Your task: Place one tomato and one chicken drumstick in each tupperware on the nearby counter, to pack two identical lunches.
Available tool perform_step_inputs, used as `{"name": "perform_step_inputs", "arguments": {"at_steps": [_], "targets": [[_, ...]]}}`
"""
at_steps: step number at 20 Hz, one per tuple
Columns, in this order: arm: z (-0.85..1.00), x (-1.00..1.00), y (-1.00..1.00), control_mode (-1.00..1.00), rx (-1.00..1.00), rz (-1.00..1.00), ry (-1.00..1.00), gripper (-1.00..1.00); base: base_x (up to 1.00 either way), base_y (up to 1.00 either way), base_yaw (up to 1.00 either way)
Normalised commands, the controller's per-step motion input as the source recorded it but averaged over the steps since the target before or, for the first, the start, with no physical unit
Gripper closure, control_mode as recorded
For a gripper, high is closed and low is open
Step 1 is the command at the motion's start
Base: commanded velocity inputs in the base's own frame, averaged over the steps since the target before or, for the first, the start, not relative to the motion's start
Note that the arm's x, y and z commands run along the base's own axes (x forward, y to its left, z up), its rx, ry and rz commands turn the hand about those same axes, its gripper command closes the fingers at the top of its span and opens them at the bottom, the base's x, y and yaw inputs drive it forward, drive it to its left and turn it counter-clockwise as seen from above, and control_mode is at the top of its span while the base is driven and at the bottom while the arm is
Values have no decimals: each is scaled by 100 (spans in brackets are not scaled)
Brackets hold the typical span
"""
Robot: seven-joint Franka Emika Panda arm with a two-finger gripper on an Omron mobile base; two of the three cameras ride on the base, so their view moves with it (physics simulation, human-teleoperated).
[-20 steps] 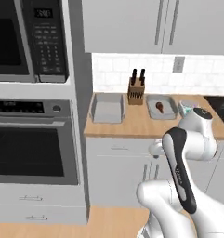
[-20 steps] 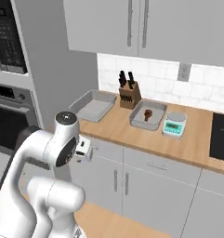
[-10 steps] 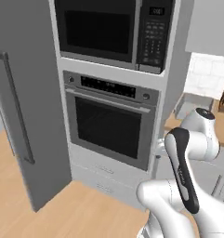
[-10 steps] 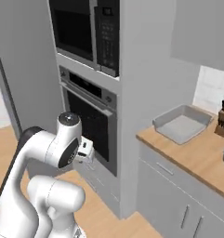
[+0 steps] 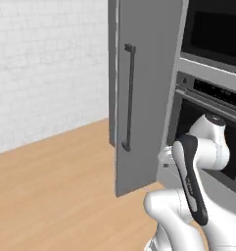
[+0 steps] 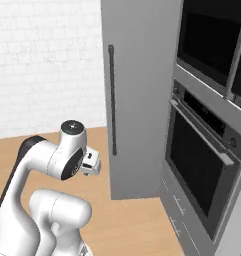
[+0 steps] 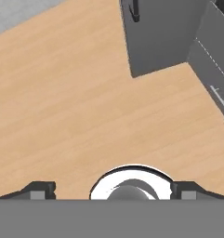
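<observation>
Gripper [image 7: 112, 189] first: its two fingertips sit far apart at the bottom of the hand view, and nothing is between them. I am holding it empty because there is no food to grab yet.

None of my views has a tomato, a drumstick, a lunch box or the wooden counter in it right now. So I cannot say where they are from here. I think the food must be in the fridge, and that is why I have the base facing this way.

What I do see is a tall grey fridge door [image 5: 146, 93] with a long dark handle [image 5: 128, 97] running up and down it. In the right base view the same handle [image 6: 112, 100] is just past my folded arm [image 6: 67, 160]. The door looks swung out a bit from the wall of ovens, but I cannot see inside it.

Beside the door is a dark oven [image 6: 202, 165] with a bar handle, and another dark window above it. I keep the arm tucked in close to my body so it does not bump the door or the oven.

Under the hand is bare wooden floor [image 7: 85, 102]. A white brick wall [image 5: 46, 68] stands behind.

My next job, I think, is to keep turning left, past that open door.
</observation>
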Motion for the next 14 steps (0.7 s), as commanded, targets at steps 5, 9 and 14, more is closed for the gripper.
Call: {"name": "perform_step_inputs", "arguments": {"at_steps": [5,9,14], "targets": [[0,0,0,100,0,0,0,-100,65,59,56],[0,0,0,100,0,0,0,-100,95,76,34],[0,0,0,100,0,0,0,-100,98,75,11]]}}
